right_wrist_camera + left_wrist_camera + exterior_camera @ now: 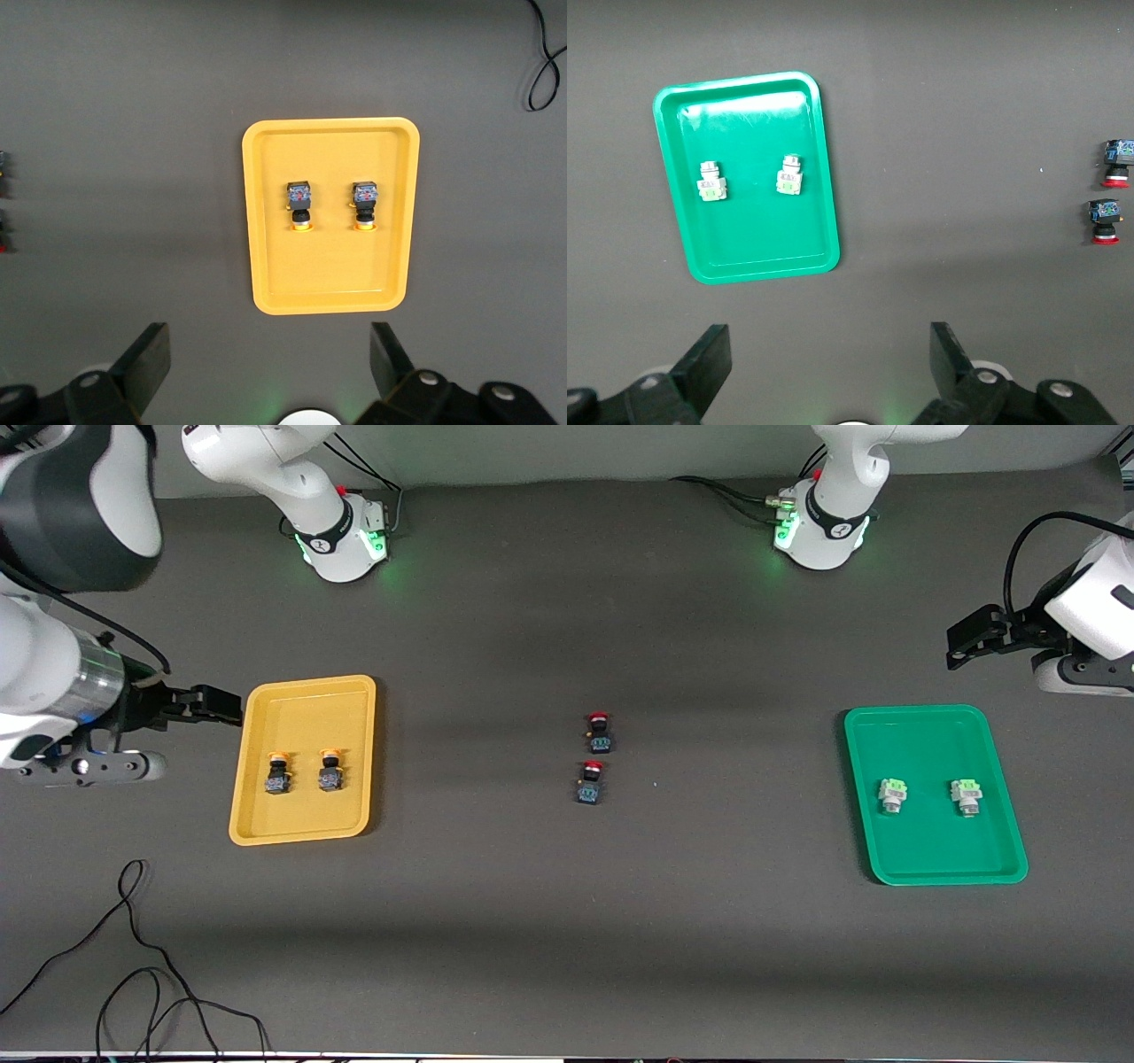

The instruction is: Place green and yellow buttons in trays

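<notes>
Counter (496, 886) middle: two red-capped buttons (599, 732) (590, 782) close together, one nearer the front camera; open counter all round them. Yellow tray (261, 828) toward right arm's end, green tray (930, 868) toward left arm's end, both well apart from the pair. Loose black cable (133, 957) on the counter, nearer the camera than the yellow tray.

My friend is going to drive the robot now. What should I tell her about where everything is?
Left gripper: open, empty, up beside the green tray, waiting.
Right gripper: open, empty, beside the yellow tray, still drawing back.
Both green buttons lie side by side in the green tray.
Both yellow buttons lie side by side in the yellow tray.
Two red buttons sit mid-table, one nearer the front camera; they are not part of the job.
Done: all four buttons are in trays. Nothing looks left to do.
</notes>
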